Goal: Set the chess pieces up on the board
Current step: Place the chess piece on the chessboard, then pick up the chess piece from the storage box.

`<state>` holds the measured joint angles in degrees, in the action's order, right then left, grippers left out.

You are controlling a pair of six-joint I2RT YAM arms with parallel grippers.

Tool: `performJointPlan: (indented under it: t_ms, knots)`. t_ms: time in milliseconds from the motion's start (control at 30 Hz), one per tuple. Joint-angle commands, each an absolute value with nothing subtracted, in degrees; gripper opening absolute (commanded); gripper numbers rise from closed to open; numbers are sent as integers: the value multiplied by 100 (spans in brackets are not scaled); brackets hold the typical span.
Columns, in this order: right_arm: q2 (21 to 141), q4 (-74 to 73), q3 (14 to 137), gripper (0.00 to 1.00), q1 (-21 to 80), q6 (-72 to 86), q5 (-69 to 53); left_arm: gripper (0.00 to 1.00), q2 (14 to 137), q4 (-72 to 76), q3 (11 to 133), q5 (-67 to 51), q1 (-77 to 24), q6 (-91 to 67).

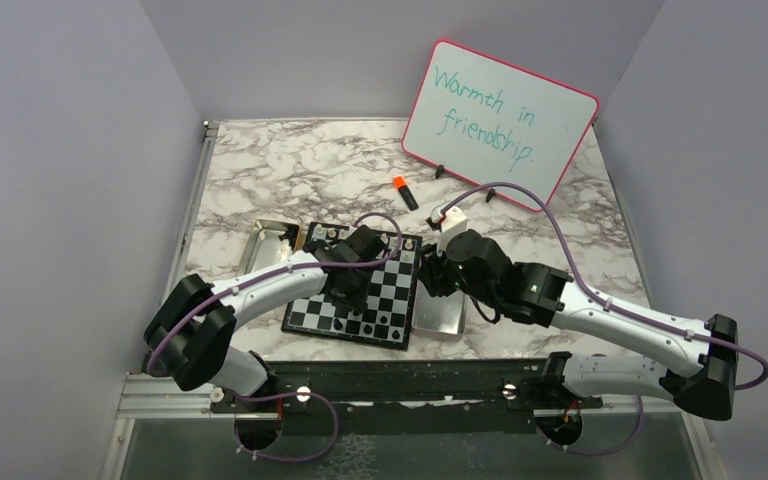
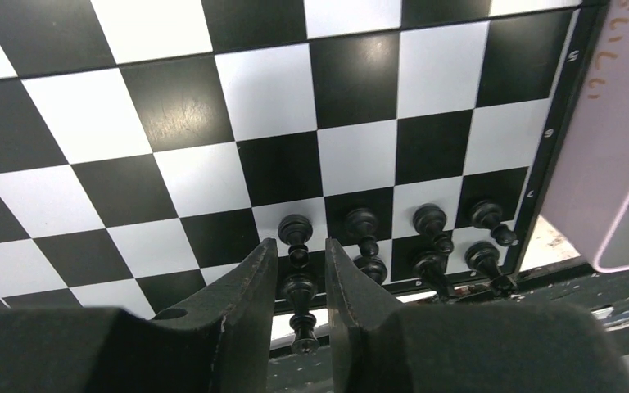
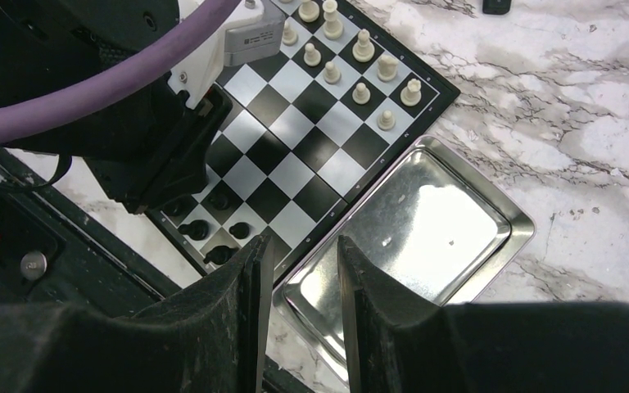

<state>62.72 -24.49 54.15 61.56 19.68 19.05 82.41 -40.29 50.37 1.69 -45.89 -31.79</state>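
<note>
My left claw (image 2: 299, 250) sits low over the edge rows of the board (image 2: 180, 106), jaws parted only a little on either side of one black piece (image 2: 299, 288), with a sliver of gap showing each side. More black pieces (image 2: 428, 217) stand in two rows just beside it. My right claw (image 3: 301, 250) hovers narrowly parted, holding nothing, over the tray (image 3: 459, 221) that lies just beside the board on the worktop (image 3: 573, 106), and white pieces (image 3: 363, 45) line the board's opposite end.

whiteboard (image 1: 500, 120) | teal handwriting | reads "Warmth in friendship."
</note>
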Motion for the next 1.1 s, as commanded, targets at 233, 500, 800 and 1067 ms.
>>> performJointPlan:
  t_ms: [233, 500, 800, 1067]
  knots:
    - [6350, -2088, 5410, 40, 6189, 1967, 1806, 39, 7771, -4091, 5930, 1123, -4583, -3006]
    - [6401, -1816, 5429, 40, 6192, 1913, 1601, 45, 7616, -3940, 6365, 1509, -3331, -2440]
    - [6277, -1656, 5331, 40, 6189, 1806, 1497, 44, 7547, -3049, 5905, 809, -1087, -2762]
    - [6232, -1595, 5262, 40, 6188, 1765, 1484, 99, 7444, -2754, 5820, 1334, -757, -3372]
